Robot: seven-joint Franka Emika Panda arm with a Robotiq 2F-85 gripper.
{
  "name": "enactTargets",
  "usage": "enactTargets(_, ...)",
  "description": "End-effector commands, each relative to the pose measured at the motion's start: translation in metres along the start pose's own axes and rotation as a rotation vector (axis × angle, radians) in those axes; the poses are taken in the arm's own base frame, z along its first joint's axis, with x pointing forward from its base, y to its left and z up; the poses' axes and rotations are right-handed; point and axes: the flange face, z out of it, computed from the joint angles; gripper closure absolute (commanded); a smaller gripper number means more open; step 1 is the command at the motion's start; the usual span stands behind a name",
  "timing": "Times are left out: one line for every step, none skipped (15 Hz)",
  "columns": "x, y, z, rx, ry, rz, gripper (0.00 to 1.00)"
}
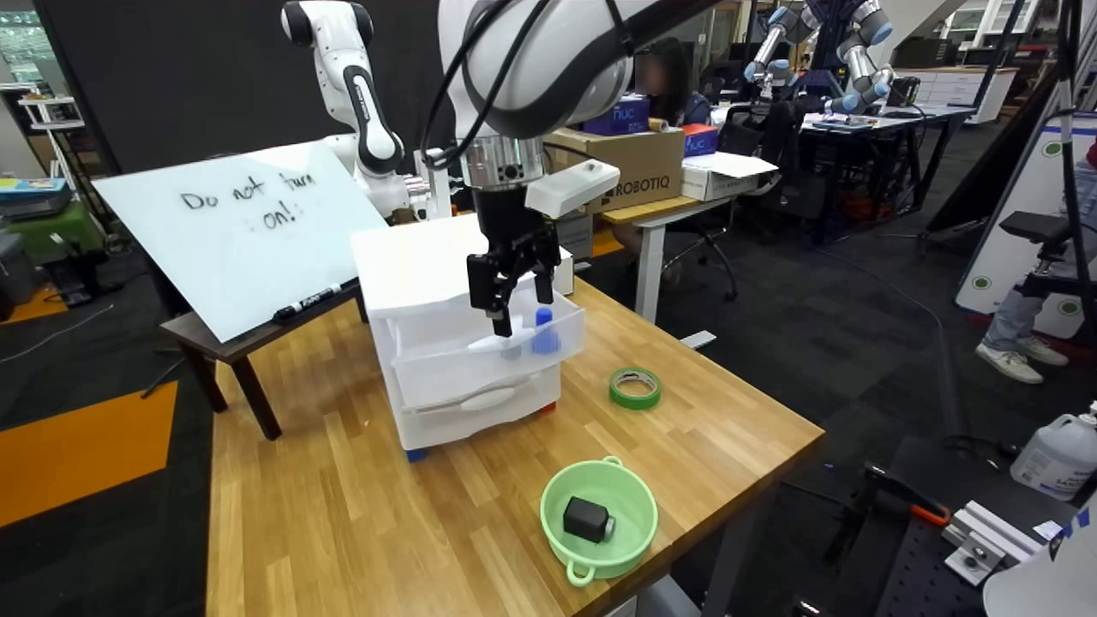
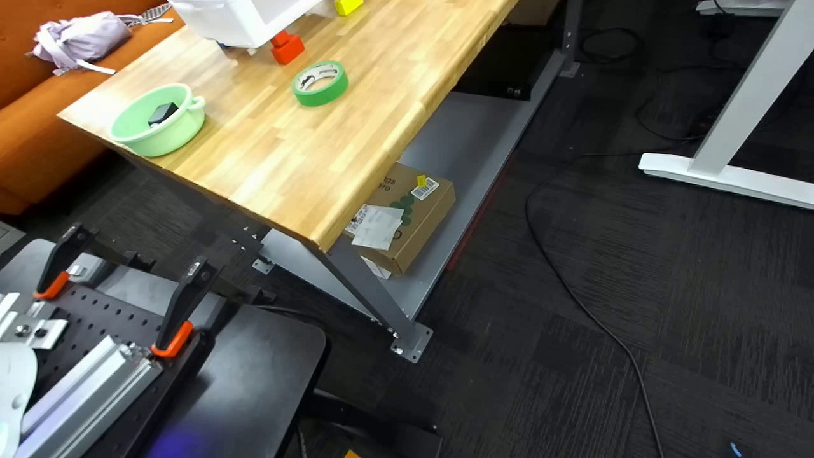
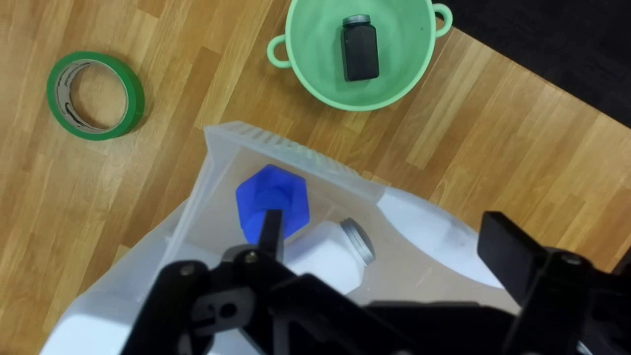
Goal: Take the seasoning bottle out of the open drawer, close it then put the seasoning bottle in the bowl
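In the wrist view the seasoning bottle [image 3: 328, 256], white with a grey screw lid, lies on its side in the open drawer [image 3: 296, 150]. A blue piece with a hexagonal base [image 3: 271, 190] stands beside it. My gripper [image 3: 382, 231] is open above the drawer, its left finger partly covering the bottle and the blue piece; nothing is between the fingers. An exterior view shows the gripper [image 1: 523, 306] over the pulled-out translucent drawer [image 1: 463, 377] of the white chest [image 1: 411, 270]. The lime-green bowl [image 1: 632, 506] rests near the table's edge, a black bottle [image 1: 586, 520] inside it.
A roll of green tape [image 1: 634, 389] lies on the table to the side of chest and bowl. Beneath the chest, red blocks [image 2: 287, 48] show in an exterior view. A whiteboard [image 1: 248, 231] with a marker [image 1: 308, 302] leans on a dark stand beside the chest.
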Motion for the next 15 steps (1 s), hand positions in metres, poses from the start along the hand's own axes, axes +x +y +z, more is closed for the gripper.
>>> enactTargets(-0.001,0.000,-0.003,-0.003,0.007,-0.001,0.00)
enactTargets(-0.001,-0.001,-0.005,-0.004,0.010,-0.002,0.00)
enactTargets(-0.001,-0.001,-0.004,-0.004,0.008,-0.002,0.00)
enactTargets(-0.001,-0.001,-0.002,-0.003,0.005,-0.002,0.00)
enactTargets(0.000,-0.001,-0.001,-0.003,0.003,-0.002,0.00)
enactTargets(0.000,-0.001,-0.001,-0.003,0.003,-0.002,0.00)
enactTargets(0.000,-0.001,-0.001,-0.003,0.003,-0.002,0.00)
enactTargets(0.001,-0.002,-0.002,0.022,0.015,-0.029,0.00)
enactTargets(0.002,-0.004,-0.004,0.029,0.018,-0.039,0.00)
enactTargets(0.003,-0.005,-0.007,0.038,0.028,-0.053,0.00)
enactTargets(0.004,-0.007,-0.009,0.051,0.039,-0.050,0.00)
enactTargets(0.005,-0.006,-0.013,0.066,0.048,-0.042,0.00)
enactTargets(0.005,-0.004,-0.015,0.082,0.059,-0.025,0.00)
enactTargets(0.005,-0.003,-0.017,0.098,0.068,-0.009,0.00)
enactTargets(0.004,0.000,-0.018,0.117,0.079,0.015,0.00)
